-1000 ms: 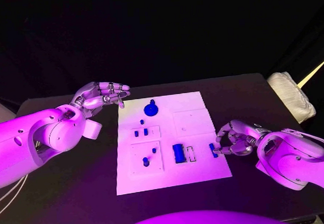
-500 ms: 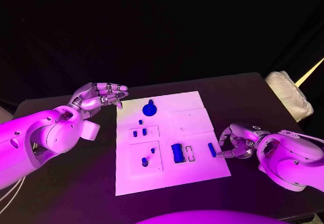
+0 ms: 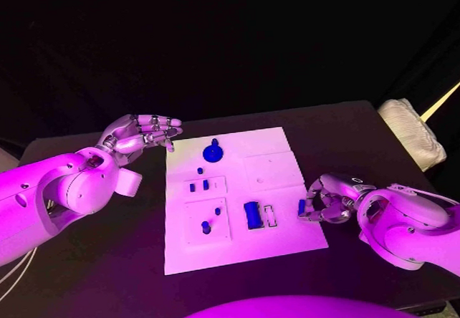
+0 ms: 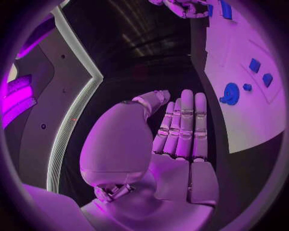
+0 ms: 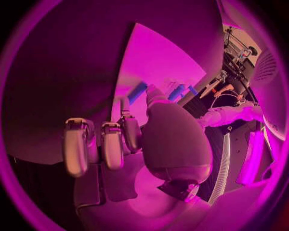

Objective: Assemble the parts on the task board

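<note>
Right now the right hand (image 3: 326, 205) is pinching a small blue peg (image 3: 302, 207) at the board's (image 3: 286, 249) near right edge. Likely light, stiff, slippery; gripping its long sides suits best. Far left, the left hand (image 3: 141, 133) is hovering, fingers together, holding nothing.

- Your left hand (image 3: 141, 135) hovered at the far left, holding nothing, its fingers straight, side by side and slightly apart.
- Your right hand (image 3: 325, 200) sat low, its fingers curled inward; you couldn't tell whether they pinched anything.
</note>
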`<state>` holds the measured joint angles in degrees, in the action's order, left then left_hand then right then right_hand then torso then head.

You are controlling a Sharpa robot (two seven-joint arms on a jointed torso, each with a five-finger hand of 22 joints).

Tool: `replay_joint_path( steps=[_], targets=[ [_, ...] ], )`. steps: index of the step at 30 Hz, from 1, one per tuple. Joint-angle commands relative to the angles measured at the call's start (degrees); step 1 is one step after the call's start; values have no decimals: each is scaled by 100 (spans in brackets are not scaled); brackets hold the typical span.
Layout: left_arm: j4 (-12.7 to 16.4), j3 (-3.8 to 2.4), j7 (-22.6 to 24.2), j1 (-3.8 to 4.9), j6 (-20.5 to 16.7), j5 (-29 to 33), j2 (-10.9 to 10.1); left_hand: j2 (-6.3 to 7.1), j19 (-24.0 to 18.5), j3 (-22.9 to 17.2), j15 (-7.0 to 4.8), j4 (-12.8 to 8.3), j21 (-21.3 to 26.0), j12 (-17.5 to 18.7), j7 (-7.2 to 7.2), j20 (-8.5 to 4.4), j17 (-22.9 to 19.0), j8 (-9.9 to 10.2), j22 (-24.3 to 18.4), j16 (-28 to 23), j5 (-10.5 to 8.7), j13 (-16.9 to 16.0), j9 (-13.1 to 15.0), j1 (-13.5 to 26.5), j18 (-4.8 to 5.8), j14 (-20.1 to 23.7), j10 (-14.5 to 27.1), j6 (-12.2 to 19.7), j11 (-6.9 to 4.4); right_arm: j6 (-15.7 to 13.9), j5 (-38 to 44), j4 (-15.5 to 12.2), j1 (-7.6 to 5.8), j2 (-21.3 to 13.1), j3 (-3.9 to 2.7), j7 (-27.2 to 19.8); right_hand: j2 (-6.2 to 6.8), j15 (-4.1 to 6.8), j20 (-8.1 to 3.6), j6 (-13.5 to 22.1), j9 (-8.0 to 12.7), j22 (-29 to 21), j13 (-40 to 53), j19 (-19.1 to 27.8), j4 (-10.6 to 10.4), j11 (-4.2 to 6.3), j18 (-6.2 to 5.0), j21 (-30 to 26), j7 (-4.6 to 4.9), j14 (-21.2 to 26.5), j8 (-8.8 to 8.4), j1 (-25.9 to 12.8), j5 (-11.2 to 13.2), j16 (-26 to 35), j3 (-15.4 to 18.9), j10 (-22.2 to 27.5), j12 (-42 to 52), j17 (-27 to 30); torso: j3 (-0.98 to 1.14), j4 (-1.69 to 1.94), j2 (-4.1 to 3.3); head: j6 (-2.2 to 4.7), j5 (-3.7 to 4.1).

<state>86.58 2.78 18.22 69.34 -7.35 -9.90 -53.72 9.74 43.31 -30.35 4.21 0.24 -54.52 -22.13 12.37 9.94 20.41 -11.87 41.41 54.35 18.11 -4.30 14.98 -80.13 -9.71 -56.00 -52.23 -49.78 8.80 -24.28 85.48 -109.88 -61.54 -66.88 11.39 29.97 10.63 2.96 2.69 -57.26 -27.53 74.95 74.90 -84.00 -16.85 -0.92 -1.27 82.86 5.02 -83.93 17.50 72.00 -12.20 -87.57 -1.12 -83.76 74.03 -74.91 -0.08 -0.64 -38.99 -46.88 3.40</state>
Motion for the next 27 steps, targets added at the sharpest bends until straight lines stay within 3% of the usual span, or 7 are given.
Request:
replay_joint_path(
  steps=[1,17,19,21,25,27],
  targets=[
    [6,-4,54,2,75,27,13,3,32,4,25,-32,27,-29,11,11,-4,3,-8,-31,10,6,-9,32,-80,-17,27,0,9,-63,-38,31,16,66,2,18,9,30,13,-72,0,1340,674,-455,4,39,4,43,-2,-513,15,-51,-24,-20,13,-64,39,-1112,3,-4,5,-5,5],
    [9,-4,30,1,93,27,11,0,33,3,25,-30,27,-31,12,11,-4,2,-7,-31,10,7,-9,35,-79,-17,27,-2,9,116,88,282,122,413,0,120,-41,44,-3,-106,7,1325,657,-443,-2,51,-8,-21,-13,-508,3,-73,37,-8,-25,-54,9,-1095,0,-3,6,-14,10],
    [11,-4,26,1,95,27,11,0,33,3,25,-30,27,-31,12,11,-4,2,-7,-31,10,7,-9,35,-79,-17,27,-2,9,103,123,318,127,470,0,137,-130,52,-13,-119,15,1326,657,-444,22,58,-7,-21,-20,-508,-13,75,198,-6,-129,-55,9,-1093,-2,1,6,-18,10],
    [13,-4,23,1,94,27,11,-3,34,3,26,-27,27,-32,12,11,-4,2,-8,-31,11,7,-10,39,-79,-18,28,-2,10,78,142,348,133,524,0,148,-135,52,-13,-122,16,1324,657,-442,23,59,-8,-28,-20,-507,-15,91,205,-4,-140,-55,7,-1090,-2,2,3,-15,5],
    [14,-4,14,1,95,27,11,-8,34,1,26,-25,28,-33,13,11,-4,2,-8,-31,12,8,-11,41,-79,-18,29,-3,10,9,165,381,143,622,-1,157,-139,53,-14,-132,16,1324,658,-442,18,60,-9,-30,-21,-508,-15,96,174,-5,-150,-55,9,-1093,1,10,-1,-16,9],
    [14,-4,9,1,95,27,10,-16,35,-3,26,-24,27,-33,12,11,-5,1,-8,-32,14,8,-11,39,-79,-18,30,-3,10,-5,173,397,145,650,-1,159,-141,56,-18,-146,26,1324,658,-443,17,62,-8,-29,-23,-508,-29,129,-17,-5,-192,-55,8,-1094,-1,11,3,-13,9]
  ],
)
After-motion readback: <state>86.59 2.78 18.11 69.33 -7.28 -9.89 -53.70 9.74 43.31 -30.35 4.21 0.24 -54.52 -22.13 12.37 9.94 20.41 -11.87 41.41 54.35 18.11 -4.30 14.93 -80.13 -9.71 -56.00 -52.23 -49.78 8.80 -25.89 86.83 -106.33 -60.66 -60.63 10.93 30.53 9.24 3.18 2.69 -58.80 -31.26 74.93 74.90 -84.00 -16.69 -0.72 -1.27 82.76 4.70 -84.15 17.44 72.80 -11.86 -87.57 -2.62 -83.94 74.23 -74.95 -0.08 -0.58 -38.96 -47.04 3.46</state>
